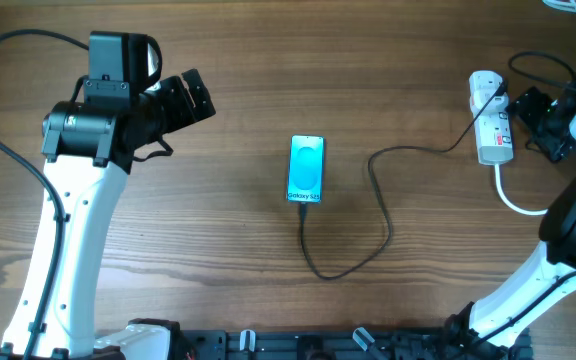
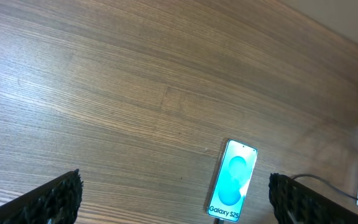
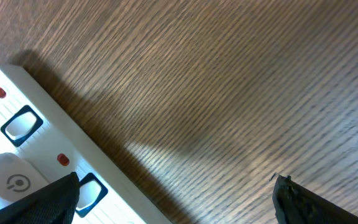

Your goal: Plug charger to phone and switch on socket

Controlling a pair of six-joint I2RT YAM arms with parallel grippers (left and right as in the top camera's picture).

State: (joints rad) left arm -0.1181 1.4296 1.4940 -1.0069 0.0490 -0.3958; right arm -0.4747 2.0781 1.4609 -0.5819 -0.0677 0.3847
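The phone (image 1: 306, 168) lies flat at the table's middle, cyan screen up, its white text strip at the near end. The black charger cable (image 1: 382, 222) runs from that near end, loops round to the right and leads to the white socket (image 1: 492, 122) at the far right. My left gripper (image 1: 194, 96) hangs open far to the left of the phone. The left wrist view shows the phone (image 2: 232, 182) between and beyond the spread fingers (image 2: 50, 200). My right gripper (image 1: 530, 110) is open beside the socket; its wrist view shows the socket (image 3: 39, 146) with blue-rimmed switches under the left fingertip.
A thick white cable (image 1: 513, 198) curves from the socket's near end toward the right arm. A white plug (image 3: 5, 182) sits in the socket. The arm bases and a dark rail (image 1: 298, 345) line the table's front edge.
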